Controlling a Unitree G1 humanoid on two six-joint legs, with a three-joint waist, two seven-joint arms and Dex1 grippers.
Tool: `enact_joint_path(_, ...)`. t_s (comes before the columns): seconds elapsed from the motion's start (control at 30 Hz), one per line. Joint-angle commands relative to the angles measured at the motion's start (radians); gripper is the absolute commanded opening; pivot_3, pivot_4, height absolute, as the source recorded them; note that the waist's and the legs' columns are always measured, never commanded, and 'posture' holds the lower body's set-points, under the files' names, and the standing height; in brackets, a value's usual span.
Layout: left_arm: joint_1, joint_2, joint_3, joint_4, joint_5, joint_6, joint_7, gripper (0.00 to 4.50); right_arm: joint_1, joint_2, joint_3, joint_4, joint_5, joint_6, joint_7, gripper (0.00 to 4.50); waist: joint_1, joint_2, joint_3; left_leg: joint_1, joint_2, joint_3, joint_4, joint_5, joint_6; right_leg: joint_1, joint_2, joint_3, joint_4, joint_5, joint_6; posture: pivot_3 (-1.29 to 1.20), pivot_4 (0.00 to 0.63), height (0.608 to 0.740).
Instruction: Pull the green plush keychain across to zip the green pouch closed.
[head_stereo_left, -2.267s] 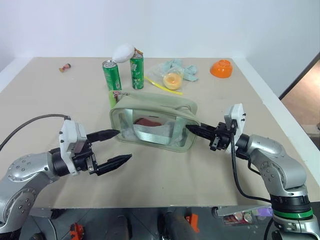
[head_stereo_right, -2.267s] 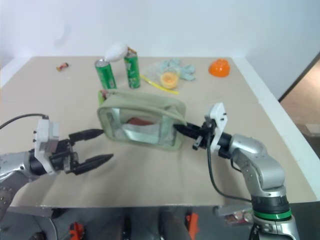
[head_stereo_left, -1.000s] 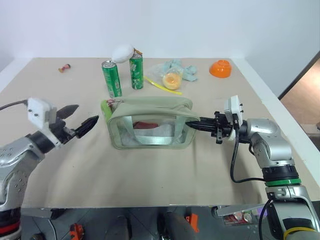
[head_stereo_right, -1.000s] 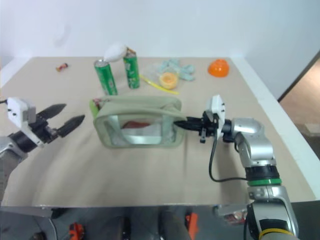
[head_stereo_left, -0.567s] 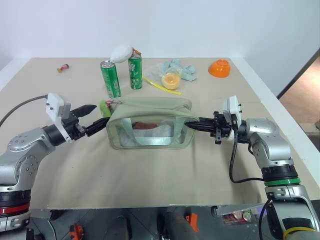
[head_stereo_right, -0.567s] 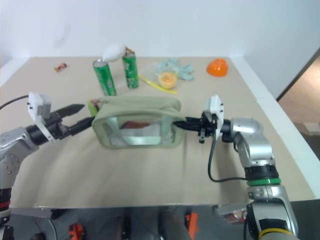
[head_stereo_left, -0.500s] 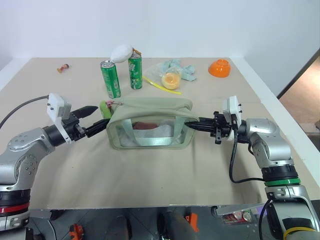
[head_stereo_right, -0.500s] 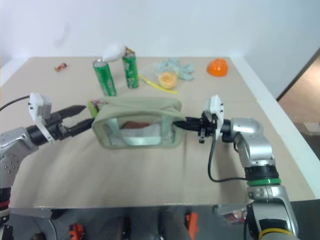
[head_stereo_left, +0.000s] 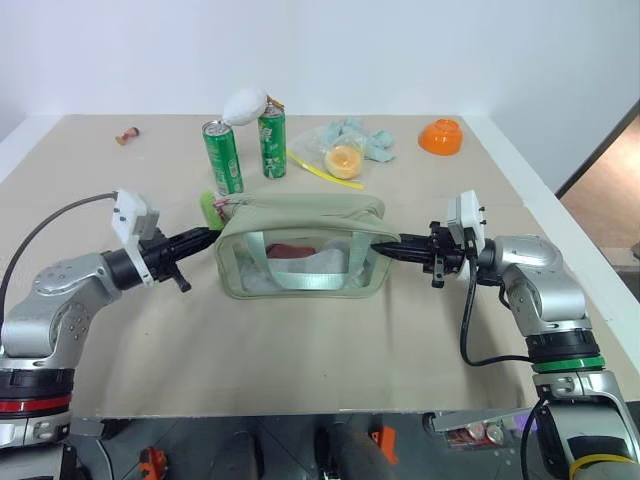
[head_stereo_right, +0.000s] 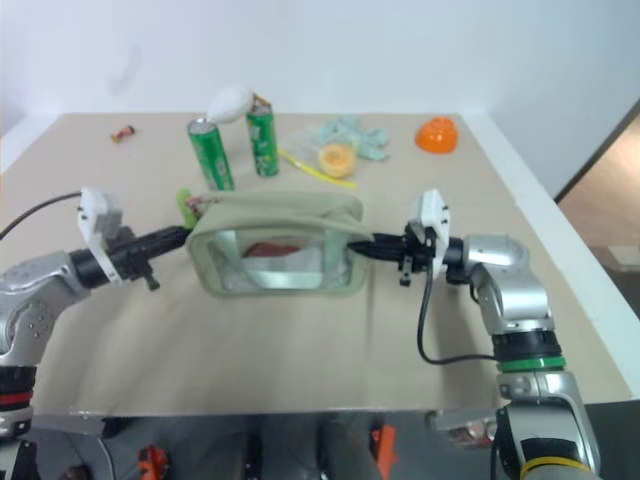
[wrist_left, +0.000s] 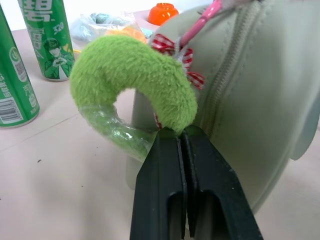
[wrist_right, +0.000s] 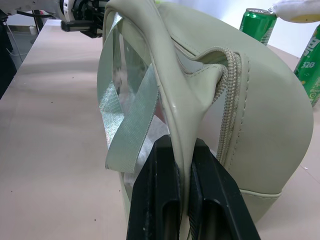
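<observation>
Now left pincer (wrist_left: 181, 134) clamped on green plush keychain (wrist_left: 135, 75), by green pouch (head_stereo_left: 300, 245).

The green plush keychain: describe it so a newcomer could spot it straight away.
Find the pale sage-green fabric pouch with clear window sides, mid-table. At its end nearest the two green soda cans, the small curved lime-green fuzzy plush keychain hangs from a pink cord, pinched by the left gripper. Unlike the cans, it is soft and furry.
</observation>
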Motion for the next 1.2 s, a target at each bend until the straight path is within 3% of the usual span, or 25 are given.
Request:
enact_joint_path(0.03, -0.029, -0.001, 0.023, -0.008, 0.004, -0.037, -0.003, 0.03, -0.004, -0.024, -0.022, -0.035, 0.000, -0.007, 0.005, 0.00, 0.001, 0.000, 0.000, 0.000, 0.000, 0.000, 0.000, 0.000, 0.000, 0.000, 0.000, 0.000, 0.000, 0.000, 0.000, 0.00, 0.150, 0.740)
enact_joint_path(0.33, -0.137, 0.034, 0.063, -0.094, -0.044, -0.021, 0.002, 0.03, -0.011, -0.036, -0.025, -0.029, -0.001, -0.006, 0.009, 0.00, 0.005, 0.000, 0.000, -0.001, 0.000, -0.001, 0.001, 0.000, 0.000, 0.000, 0.000, -0.001, 0.000, 0.000, 0.001, 0.00, 0.150, 0.740)
enact_joint_path(0.83, -0.341, 0.073, -0.198, -0.088, 0.055, -0.026, -0.217, 0.03, -0.012, -0.032, -0.023, -0.030, -0.004, -0.008, 0.000, 0.00, 0.004, 0.000, 0.000, -0.003, -0.002, -0.001, 0.001, 0.001, -0.001, -0.001, 0.001, -0.002, 0.000, 0.000, 0.002, 0.00, 0.150, 0.740)
enact_joint_path(1.1, -0.410, 0.075, -0.239, -0.020, 0.096, -0.029, -0.302, 0.03, -0.005, -0.031, -0.028, -0.033, -0.002, -0.012, -0.009, 0.00, 0.004, 0.000, 0.000, -0.003, -0.002, -0.001, 0.002, 0.001, -0.002, -0.001, 0.001, -0.002, 0.000, 0.000, 0.002, 0.00, 0.150, 0.740)
enact_joint_path(1.13, -0.420, 0.074, -0.238, -0.013, 0.097, -0.029, -0.309, 0.68, -0.006, -0.031, -0.027, -0.033, -0.002, -0.013, -0.009, 0.00, 0.004, 0.000, 0.000, -0.003, -0.002, -0.001, 0.002, 0.001, -0.002, -0.001, 0.001, -0.002, 0.000, 0.000, 0.002, 0.00, 0.150, 0.740)
enact_joint_path(1.2, -0.431, 0.080, -0.237, -0.004, 0.101, -0.029, -0.323, 1.27, -0.005, -0.030, -0.027, -0.033, -0.002, -0.014, -0.010, 0.00, 0.004, 0.000, 0.000, -0.003, -0.002, -0.001, 0.002, 0.001, -0.002, -0.001, 0.001, -0.002, 0.000, 0.000, 0.002, 0.00, 0.150, 0.740)
